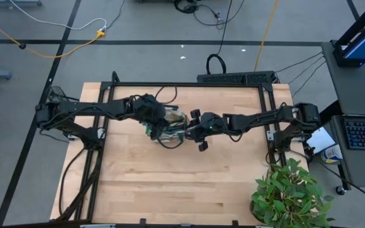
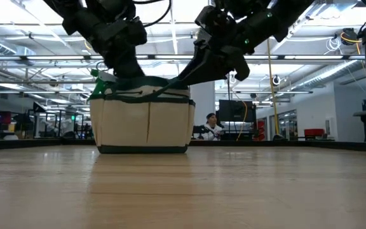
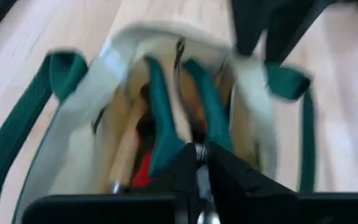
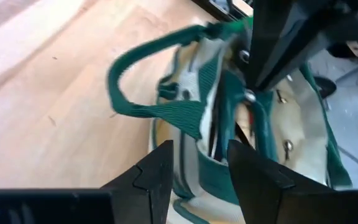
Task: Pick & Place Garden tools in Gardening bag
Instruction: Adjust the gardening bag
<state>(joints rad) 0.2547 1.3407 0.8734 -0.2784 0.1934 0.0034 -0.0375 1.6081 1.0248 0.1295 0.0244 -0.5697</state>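
Right now the gardening bag (image 1: 167,125) sits on the wooden tabletop (image 1: 170,183), near the far middle part, with both arms meeting over it. Seen from the low camera, the bag (image 2: 142,114) stands upright, tan with dark green trim along its top and bottom.

Reaching in from the left side, the left end effector (image 3: 199,163) hangs just above the open mouth of the bag. Its two dark fingers (image 3: 229,180) are almost together, with only a thin gap between them. Two green parts (image 3: 166,118) rise up from the bag just in front of the fingers, but I cannot tell if the fingers pinch them.

Inside the bag, a wooden handle (image 3: 128,149) leans against the wall, and a red item (image 3: 143,174) lies low down beside it. Other things in there are too blurry to name.

Coming from the right side, the right end effector (image 4: 199,171) is at the bag's rim. Its fingers (image 4: 157,174) are apart, and the edge of the bag goes between them. A green loop handle (image 4: 148,81) of the bag stands up just past those fingers.

Down at the near right corner of the tabletop stands a leafy potted plant (image 1: 290,193).
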